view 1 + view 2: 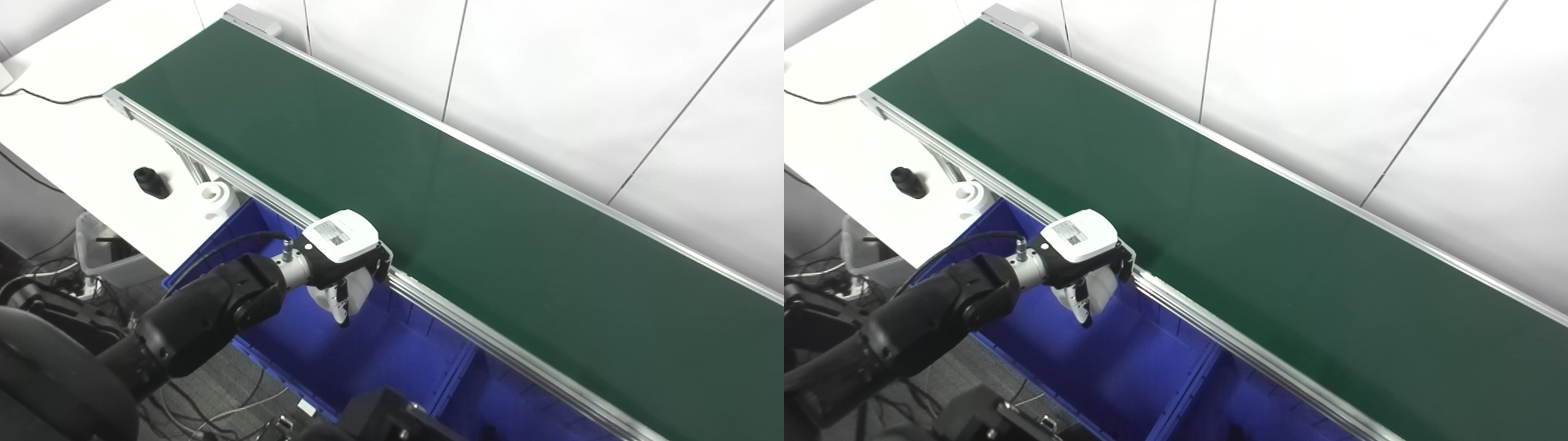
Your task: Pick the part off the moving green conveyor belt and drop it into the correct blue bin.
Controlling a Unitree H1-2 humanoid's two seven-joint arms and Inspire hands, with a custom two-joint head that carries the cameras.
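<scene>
The green conveyor belt (429, 184) runs from far left to near right, with no part showing on it. My left hand (343, 257) hangs just off the belt's near rail, above the left blue bin (294, 343). It is shut on a white part (358, 291) that shows below the palm, between the fingers (340, 306). It also shows in the right eye view (1102, 288). The part is held above the bin floor. My right hand is not in view.
A second blue bin (508, 404) adjoins the first on the right. A white table (79, 147) at the left bears a black part (151, 182) and a white part (214, 197). Cables and a clear box (98, 251) lie on the floor.
</scene>
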